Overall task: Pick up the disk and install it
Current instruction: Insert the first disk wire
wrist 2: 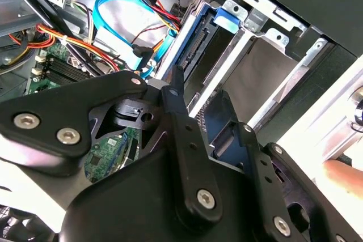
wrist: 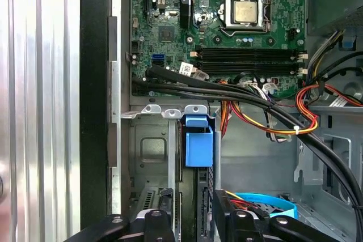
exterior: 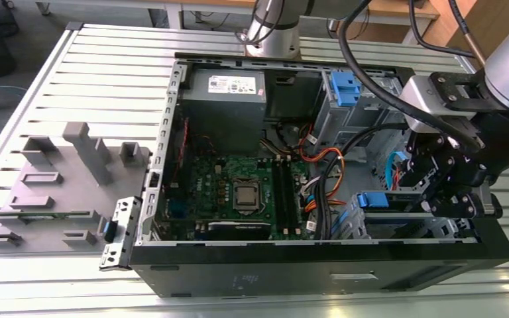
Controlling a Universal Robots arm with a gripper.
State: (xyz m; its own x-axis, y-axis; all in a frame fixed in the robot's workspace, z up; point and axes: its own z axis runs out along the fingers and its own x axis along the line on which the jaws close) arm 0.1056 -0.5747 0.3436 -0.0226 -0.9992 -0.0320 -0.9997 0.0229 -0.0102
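Disk (wrist: 198,143) stood edge-on in the bay (wrist: 152,148), gripper (wrist: 190,211) over its edge seemingly to seat it; whether clamped, I couldn't tell.

We find the computer case (exterior: 325,265) on the table (exterior: 104,66), power supply (exterior: 228,89) at its far end, the disk (exterior: 374,200) in the drive cage (exterior: 354,222) at the exterior view's right.
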